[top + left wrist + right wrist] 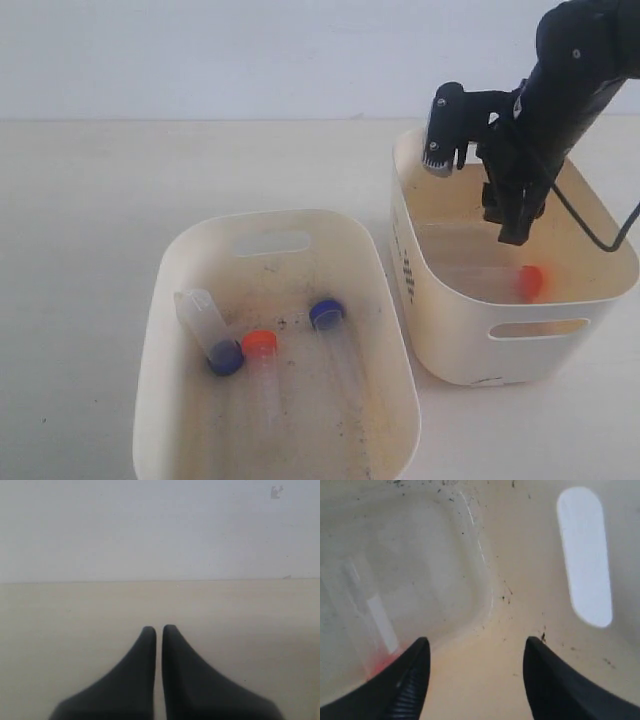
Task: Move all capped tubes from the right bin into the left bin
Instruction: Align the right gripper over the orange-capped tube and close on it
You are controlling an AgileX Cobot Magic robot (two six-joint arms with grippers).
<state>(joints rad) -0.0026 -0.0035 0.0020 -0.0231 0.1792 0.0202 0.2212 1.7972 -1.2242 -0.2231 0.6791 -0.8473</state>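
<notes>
The right bin [450,320] holds one clear tube with an orange cap [528,281], lying on its floor. My right gripper [508,225] hangs inside this bin, above and just behind that tube, open and empty. In the right wrist view the same orange-capped tube [372,625] lies beside one fingertip of the gripper [476,642], outside the gap. The left bin [340,250] holds a blue-capped tube [210,335], an orange-capped tube [262,365] and a second blue-capped tube [333,330]. My left gripper [159,629] is shut, empty, over bare table.
The two bins stand side by side, almost touching, on a pale table [90,220] before a white wall. An oval handle slot [585,555] in the right bin's wall faces my right gripper. A black cable [600,235] hangs from the right arm over the bin's rim.
</notes>
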